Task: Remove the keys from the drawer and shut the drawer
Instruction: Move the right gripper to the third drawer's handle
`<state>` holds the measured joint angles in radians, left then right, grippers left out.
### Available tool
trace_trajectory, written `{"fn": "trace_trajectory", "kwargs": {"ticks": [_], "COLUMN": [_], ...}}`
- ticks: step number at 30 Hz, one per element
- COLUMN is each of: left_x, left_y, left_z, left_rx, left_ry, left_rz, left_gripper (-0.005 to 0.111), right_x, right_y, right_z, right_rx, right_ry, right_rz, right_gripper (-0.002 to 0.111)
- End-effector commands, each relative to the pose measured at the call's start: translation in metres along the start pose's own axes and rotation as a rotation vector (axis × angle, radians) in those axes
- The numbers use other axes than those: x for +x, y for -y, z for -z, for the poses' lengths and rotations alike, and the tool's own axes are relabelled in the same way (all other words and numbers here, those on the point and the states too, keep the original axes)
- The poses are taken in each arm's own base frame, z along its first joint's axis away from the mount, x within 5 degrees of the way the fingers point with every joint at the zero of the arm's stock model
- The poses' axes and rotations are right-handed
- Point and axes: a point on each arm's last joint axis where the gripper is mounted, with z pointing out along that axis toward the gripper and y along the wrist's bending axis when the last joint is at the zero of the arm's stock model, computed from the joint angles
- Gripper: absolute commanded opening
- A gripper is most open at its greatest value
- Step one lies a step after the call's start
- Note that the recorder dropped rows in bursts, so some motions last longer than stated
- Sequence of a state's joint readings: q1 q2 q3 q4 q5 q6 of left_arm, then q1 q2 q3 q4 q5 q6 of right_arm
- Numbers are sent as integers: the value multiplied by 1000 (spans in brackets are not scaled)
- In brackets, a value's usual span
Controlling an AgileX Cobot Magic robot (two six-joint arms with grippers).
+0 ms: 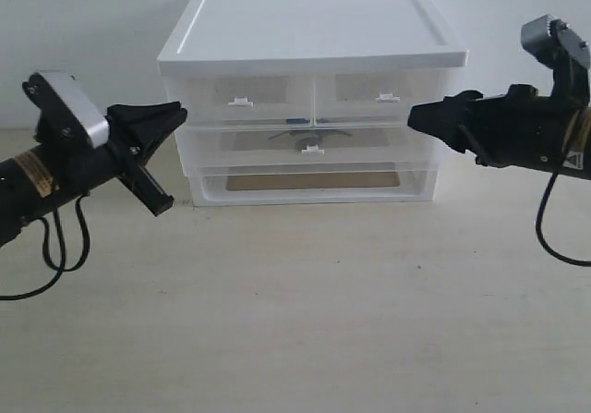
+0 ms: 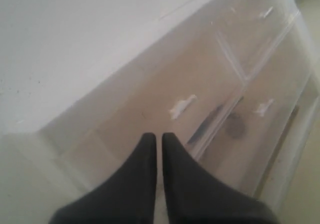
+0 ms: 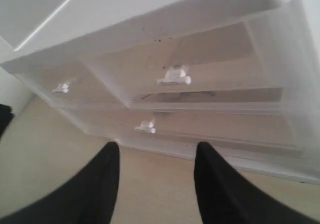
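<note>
The drawer [image 1: 240,143] is the wide translucent one in the middle of the white-topped cabinet, with a small white tab handle [image 1: 313,150]. It looks pushed in. The keys [image 1: 300,134] show dimly through its front, and the dark fob [image 2: 235,126] shows in the left wrist view. My left gripper [image 1: 178,113] hovers shut and empty beside the cabinet's left end, its tips [image 2: 159,136] together. Off the cabinet's right end hangs my right gripper [image 1: 414,115], open and empty [image 3: 156,151], pointing toward the drawer's handle [image 3: 146,128].
Two half-width translucent drawers [image 1: 242,90] sit above the wide one, each with a white tab. Below it is an open base frame [image 1: 314,187]. The cabinet stands on a pale table [image 1: 295,311] against a white wall.
</note>
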<state>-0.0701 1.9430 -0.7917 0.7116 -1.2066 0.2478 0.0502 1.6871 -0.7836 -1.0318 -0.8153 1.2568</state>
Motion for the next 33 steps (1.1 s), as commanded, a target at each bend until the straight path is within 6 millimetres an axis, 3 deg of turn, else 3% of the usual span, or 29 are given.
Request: {"fn": "trace_trajectory", "kwargs": {"ticks": [1,6,12,26,33], "left_x": [18,33,37,38,38], "left_y": [-4,-12,-14,-15,-15], "left_z": [-25,-37,-40,-40,-40], "left_rx": [-4,-63,-84,-88,-88], "left_ry": [29,15,10,8,8], "left_rz": [-112,-96,-92,-90,-90], "left_gripper": [4,4,4,4,4], "right_x": [1,6,10,40,37], "right_y": [2,0,9,35,17], "right_z": [-21,-54,-87,-108,-127], "right_rx": [-98,-145,-167,-173,-238], "right_ry": [-49,-92,-150,-202,-199], "right_rz": [-61,-96,-187,-321,-310], "right_gripper": [43,43,43,43,43]}}
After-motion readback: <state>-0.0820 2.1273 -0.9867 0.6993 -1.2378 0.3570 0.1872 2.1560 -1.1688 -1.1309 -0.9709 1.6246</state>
